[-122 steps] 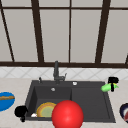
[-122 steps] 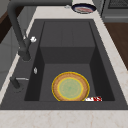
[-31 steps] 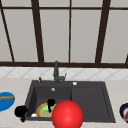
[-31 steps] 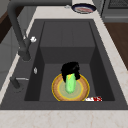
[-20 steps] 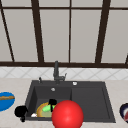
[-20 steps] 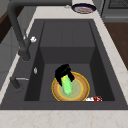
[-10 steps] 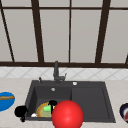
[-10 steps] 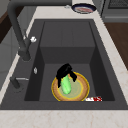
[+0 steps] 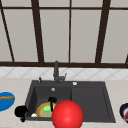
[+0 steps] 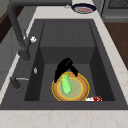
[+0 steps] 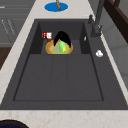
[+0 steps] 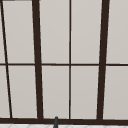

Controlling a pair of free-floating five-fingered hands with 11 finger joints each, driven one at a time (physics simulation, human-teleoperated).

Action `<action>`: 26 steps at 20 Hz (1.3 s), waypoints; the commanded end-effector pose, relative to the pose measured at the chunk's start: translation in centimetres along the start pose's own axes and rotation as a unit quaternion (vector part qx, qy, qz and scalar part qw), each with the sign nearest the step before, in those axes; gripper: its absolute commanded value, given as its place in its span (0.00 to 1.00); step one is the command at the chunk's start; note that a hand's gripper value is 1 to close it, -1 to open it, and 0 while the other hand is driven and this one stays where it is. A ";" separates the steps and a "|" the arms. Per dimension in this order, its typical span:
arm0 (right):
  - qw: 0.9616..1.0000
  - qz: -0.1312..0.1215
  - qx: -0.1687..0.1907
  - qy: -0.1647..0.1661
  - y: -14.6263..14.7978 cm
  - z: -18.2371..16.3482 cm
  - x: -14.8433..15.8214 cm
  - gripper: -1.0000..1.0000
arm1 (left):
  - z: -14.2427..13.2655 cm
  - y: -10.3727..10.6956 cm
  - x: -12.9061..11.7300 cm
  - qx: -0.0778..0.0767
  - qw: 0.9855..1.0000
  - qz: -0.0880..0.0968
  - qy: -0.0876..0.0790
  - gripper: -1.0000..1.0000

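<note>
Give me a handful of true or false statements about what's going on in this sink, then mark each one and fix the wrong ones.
1. A robot hand in the sink basin holds a green object over the yellow plate. True.
2. The yellow plate sits on the counter beside the sink. False: it lies on the bottom of the sink basin.
3. A blue plate rests on the counter left of the sink in the front view. True.
4. The faucet stands at the front edge of the sink, nearest the camera in the front view. False: it stands at the back edge, by the window.
5. A large red ball shows at the bottom of the front view. True.
</note>
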 end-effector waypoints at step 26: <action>1.000 0.002 0.004 -0.013 -8.4 8.4 -3.3 0.00 | 0.0 0.0 0.0 0.000 1.000 0.000 0.000 0.50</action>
